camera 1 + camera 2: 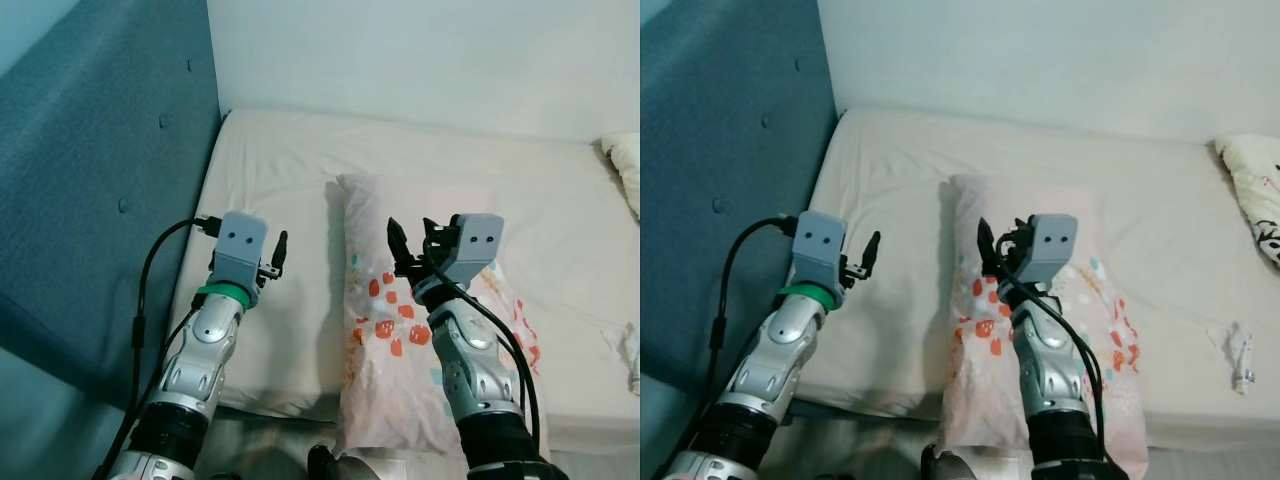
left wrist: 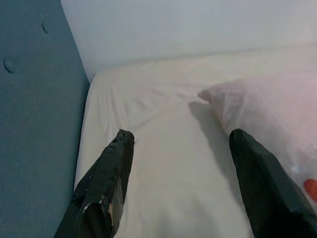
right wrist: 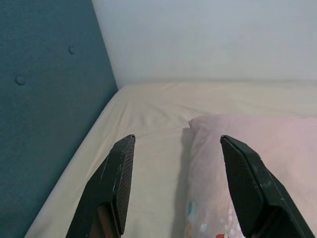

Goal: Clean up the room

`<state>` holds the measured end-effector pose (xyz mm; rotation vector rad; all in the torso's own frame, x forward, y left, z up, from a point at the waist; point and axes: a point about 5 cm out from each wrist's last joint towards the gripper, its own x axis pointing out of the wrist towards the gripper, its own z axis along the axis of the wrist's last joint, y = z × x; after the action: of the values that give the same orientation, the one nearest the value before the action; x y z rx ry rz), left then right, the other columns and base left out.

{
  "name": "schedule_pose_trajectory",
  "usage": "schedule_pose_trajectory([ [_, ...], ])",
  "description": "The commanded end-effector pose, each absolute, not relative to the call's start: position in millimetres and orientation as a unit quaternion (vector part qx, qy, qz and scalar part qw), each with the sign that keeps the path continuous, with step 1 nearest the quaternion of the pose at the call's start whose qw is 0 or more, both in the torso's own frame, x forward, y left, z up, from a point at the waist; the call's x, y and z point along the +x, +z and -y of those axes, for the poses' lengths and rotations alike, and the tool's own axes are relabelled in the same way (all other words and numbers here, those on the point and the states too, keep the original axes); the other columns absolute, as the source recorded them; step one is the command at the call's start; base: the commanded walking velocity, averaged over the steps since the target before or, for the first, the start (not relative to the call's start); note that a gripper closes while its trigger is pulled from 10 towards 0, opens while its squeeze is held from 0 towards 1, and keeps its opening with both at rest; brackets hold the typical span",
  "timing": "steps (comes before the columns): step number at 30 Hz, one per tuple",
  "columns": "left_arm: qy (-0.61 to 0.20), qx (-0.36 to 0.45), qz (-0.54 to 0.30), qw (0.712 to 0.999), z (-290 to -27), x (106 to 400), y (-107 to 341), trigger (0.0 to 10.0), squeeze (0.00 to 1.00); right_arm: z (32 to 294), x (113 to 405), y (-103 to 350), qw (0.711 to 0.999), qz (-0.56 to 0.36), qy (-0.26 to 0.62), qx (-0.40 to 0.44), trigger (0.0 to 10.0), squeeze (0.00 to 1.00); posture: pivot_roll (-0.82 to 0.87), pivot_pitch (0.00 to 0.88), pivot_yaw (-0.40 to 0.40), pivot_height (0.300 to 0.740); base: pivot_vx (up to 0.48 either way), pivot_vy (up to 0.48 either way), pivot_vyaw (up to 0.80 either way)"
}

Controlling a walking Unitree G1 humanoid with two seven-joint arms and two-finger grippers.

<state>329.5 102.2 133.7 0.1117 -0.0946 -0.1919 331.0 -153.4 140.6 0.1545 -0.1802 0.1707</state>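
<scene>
A pink pillow (image 1: 372,215) printed with orange and teal shapes lies lengthwise on the cream bed sheet (image 1: 265,170), its near end reaching the bed's front edge. My right gripper (image 1: 412,245) hovers over the pillow's middle, open with nothing between its fingers; in the right wrist view the right gripper (image 3: 177,139) points toward the pillow's far left corner (image 3: 198,124). My left gripper (image 1: 272,262) is held above bare sheet just left of the pillow. It is open and empty, as the left wrist view shows with the left gripper (image 2: 181,134) beside the pillow (image 2: 262,104).
A blue padded headboard (image 1: 100,150) rises along the bed's left side and a white wall (image 1: 420,50) runs behind it. A second patterned pillow (image 1: 1252,180) lies at the far right, and a small crumpled white item (image 1: 1238,352) rests on the sheet near the right front.
</scene>
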Motion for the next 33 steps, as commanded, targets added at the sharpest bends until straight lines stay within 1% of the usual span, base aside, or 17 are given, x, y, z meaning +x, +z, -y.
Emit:
schedule_pose_trajectory([
  [1, -0.101, 0.046, 0.041, 0.993, -99.2, 327.1, 130.3, 10.0, 0.00, 156.8, 328.4, 134.2, 0.991, 0.076, 0.078, 0.076, 10.0, 0.00, -0.14, 0.078, 0.005, 0.670, 0.000, 0.000, 0.00],
  [9, -0.108, 0.039, 0.049, 0.992, -93.9, 328.5, 134.1, 10.0, 0.00, 159.5, 328.3, 134.9, 0.992, 0.076, 0.072, 0.076, 10.0, 0.00, -0.15, 0.084, 0.007, 0.640, 0.000, 0.000, 0.00],
  [19, -0.108, 0.039, 0.049, 0.992, -93.9, 328.5, 134.1, 10.0, 0.00, 159.5, 328.3, 134.9, 0.992, 0.076, 0.072, 0.076, 10.0, 0.00, -0.15, 0.084, 0.007, 0.640, 0.000, 0.000, 0.00],
  [24, -0.110, 0.037, 0.051, 0.992, -93.0, 329.9, 137.5, 10.0, 0.00, 165.1, 328.6, 134.6, 0.991, 0.077, 0.052, 0.092, 10.0, 0.00, -0.14, 0.091, 0.016, 0.635, 0.000, 0.000, 0.00],
  [25, -0.111, 0.037, 0.052, 0.992, -92.5, 330.2, 138.9, 10.0, 0.00, 168.1, 328.5, 134.5, 0.991, 0.078, 0.043, 0.097, 10.0, 0.00, -0.14, 0.092, 0.017, 0.635, 0.000, 0.000, 0.00],
  [27, -0.113, 0.035, 0.050, 0.992, -90.8, 331.0, 141.8, 10.0, 0.00, 185.2, 326.2, 135.2, 0.990, 0.084, -0.006, 0.111, 10.0, 0.00, -0.15, 0.101, 0.027, 0.635, 0.000, 0.000, 0.00],
  [28, -0.113, 0.035, 0.050, 0.992, -90.8, 331.0, 141.8, 10.0, 0.00, 185.2, 326.2, 135.2, 0.990, 0.084, -0.006, 0.111, 10.0, 0.00, -0.15, 0.101, 0.027, 0.635, 0.000, 0.000, 0.00],
  [29, -0.115, 0.033, 0.048, 0.992, -90.3, 331.3, 143.0, 10.0, 0.00, 193.6, 324.6, 135.7, 0.989, 0.087, -0.030, 0.112, 10.0, 0.00, -0.15, 0.109, 0.034, 0.635, 0.000, 0.000, 0.00],
  [30, -0.115, 0.033, 0.048, 0.992, -90.3, 331.3, 143.0, 10.0, 0.00, 193.6, 324.6, 135.7, 0.989, 0.087, -0.030, 0.112, 10.0, 0.00, -0.15, 0.109, 0.034, 0.635, 0.000, 0.000, 0.00],
  [31, -0.121, 0.031, 0.045, 0.991, -88.6, 331.8, 145.2, 10.0, 0.00, 211.3, 319.9, 136.1, 0.989, 0.092, -0.070, 0.097, 10.0, 0.00, -0.16, 0.119, 0.039, 0.635, 0.000, 0.000, 0.00],
  [33, -0.123, 0.031, 0.045, 0.991, -88.0, 331.9, 145.8, 10.0, 0.00, 215.8, 318.4, 136.2, 0.988, 0.092, -0.079, 0.092, 10.0, 0.00, -0.16, 0.119, 0.039, 0.635, 0.000, 0.000, 0.00],
])
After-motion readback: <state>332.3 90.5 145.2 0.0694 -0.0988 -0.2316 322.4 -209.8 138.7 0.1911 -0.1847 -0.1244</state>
